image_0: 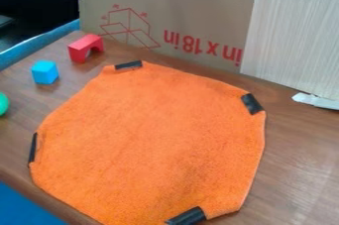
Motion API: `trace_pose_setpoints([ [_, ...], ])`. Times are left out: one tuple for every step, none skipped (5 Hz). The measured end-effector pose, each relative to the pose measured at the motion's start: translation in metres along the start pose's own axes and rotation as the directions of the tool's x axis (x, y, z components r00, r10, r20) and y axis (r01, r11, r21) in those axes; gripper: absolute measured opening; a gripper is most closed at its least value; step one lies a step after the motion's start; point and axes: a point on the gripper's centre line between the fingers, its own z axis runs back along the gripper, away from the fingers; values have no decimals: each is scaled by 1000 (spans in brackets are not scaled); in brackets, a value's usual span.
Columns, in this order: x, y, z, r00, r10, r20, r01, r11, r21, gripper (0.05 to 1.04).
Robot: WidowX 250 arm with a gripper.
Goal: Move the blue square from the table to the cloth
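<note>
Tabletop (pixel 298 144) holds blue cube (pixel 45 73), cropped green toy (pixel 3 104).

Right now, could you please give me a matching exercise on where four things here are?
1. Blue cube
2. Red arch block
3. Green rounded object
4. Orange cloth

A. Cut off by the view's left edge
B. Has black strips along its rim
C. Between red and green
D. Just beyond the blue cube

1-C; 2-D; 3-A; 4-B

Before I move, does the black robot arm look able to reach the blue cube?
Probably, from above: nothing lies on the blue cube, and a gap separates it from the red arch-shaped block.
</note>
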Motion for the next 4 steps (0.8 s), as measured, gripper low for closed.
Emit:
trace_pose_setpoints([
  [3, -2, -16, 1000, -11, -19, 10, 999, -30, 1001],
  [17, -3, -26, 994, -93, 55, 94, 995, -26, 1001],
  [23, -5, -40, 985, -148, 90, 150, 989, -15, 1001],
  [20, -1, -45, 978, -167, 126, 171, 985, -25, 1001],
])
